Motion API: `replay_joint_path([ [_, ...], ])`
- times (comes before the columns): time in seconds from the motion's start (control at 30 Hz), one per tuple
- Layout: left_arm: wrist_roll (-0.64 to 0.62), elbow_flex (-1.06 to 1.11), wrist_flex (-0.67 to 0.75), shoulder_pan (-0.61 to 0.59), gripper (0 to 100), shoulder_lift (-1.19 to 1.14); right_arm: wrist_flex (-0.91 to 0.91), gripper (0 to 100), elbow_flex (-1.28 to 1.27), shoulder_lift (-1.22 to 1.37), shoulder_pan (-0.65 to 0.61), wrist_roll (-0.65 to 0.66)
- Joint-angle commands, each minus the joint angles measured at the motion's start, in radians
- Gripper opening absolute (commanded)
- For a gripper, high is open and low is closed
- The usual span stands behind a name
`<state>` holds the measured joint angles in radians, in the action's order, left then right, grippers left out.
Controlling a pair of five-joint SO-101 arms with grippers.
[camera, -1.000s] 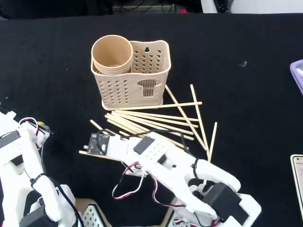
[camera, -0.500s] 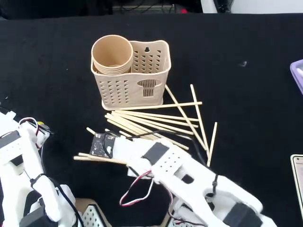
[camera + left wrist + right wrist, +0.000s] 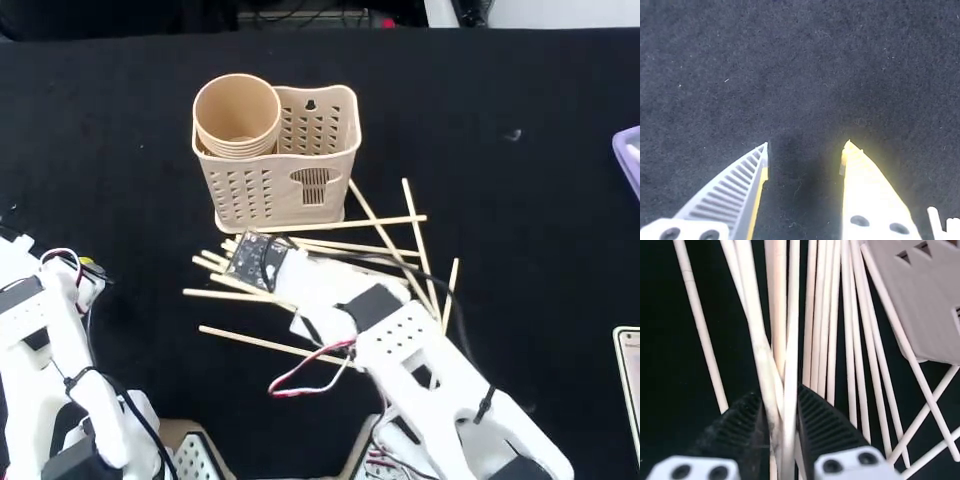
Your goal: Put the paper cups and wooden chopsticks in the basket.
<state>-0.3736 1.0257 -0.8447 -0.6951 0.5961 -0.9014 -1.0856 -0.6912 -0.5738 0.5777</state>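
A beige slotted basket (image 3: 300, 165) stands at the back of the black cloth, with a stack of paper cups (image 3: 237, 112) in its left part. Wooden chopsticks (image 3: 340, 250) lie fanned out in front of it and to its right; two more chopsticks (image 3: 265, 344) lie loose nearer the front. My right gripper (image 3: 245, 262) sits low over the bundle just in front of the basket. Its wrist view has the right gripper (image 3: 781, 412) shut on a few chopsticks (image 3: 790, 340), the basket's corner (image 3: 925, 300) beyond. My left gripper (image 3: 805, 150) hangs open over bare cloth at the front left.
A purple container (image 3: 630, 155) and a white-edged flat object (image 3: 630, 365) poke in at the right edge. A tan perforated piece (image 3: 190, 452) lies at the front between the two arm bases. The left arm's body (image 3: 50, 340) stands at the front left.
My right gripper has swung from the front left up toward the basket, dragging chopsticks with it. Two chopsticks have been left lying loose behind it. The left arm has stayed put.
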Motion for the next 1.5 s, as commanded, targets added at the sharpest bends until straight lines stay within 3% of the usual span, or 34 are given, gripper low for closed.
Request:
replay_joint_path([
  [0.0,0.012,-0.042,0.012,0.002,23,0.025,-0.005,1.1,0.015,-0.030,0.025,0.008],
  [0.17,0.012,-0.042,0.012,0.002,23,0.025,0.000,2.1,-0.038,0.021,0.031,0.009],
  [0.37,0.012,-0.042,0.012,0.002,23,0.025,0.002,10.0,-0.061,0.143,0.031,0.026],
  [0.53,0.012,-0.042,0.012,0.002,23,0.025,0.040,8.7,-0.058,0.226,0.032,0.066],
  [0.63,0.012,-0.042,0.012,0.002,23,0.025,0.060,0.7,-0.054,0.231,0.032,0.066],
  [1.0,0.012,-0.041,0.012,0.002,23,0.025,-0.120,1.1,0.097,0.229,0.063,0.072],
  [1.23,0.012,-0.041,0.012,0.002,23,0.025,-0.120,1.6,0.093,0.231,0.061,0.074],
  [1.47,0.012,-0.042,0.012,0.002,23,0.025,-0.129,10.5,0.094,0.231,0.064,0.068],
])
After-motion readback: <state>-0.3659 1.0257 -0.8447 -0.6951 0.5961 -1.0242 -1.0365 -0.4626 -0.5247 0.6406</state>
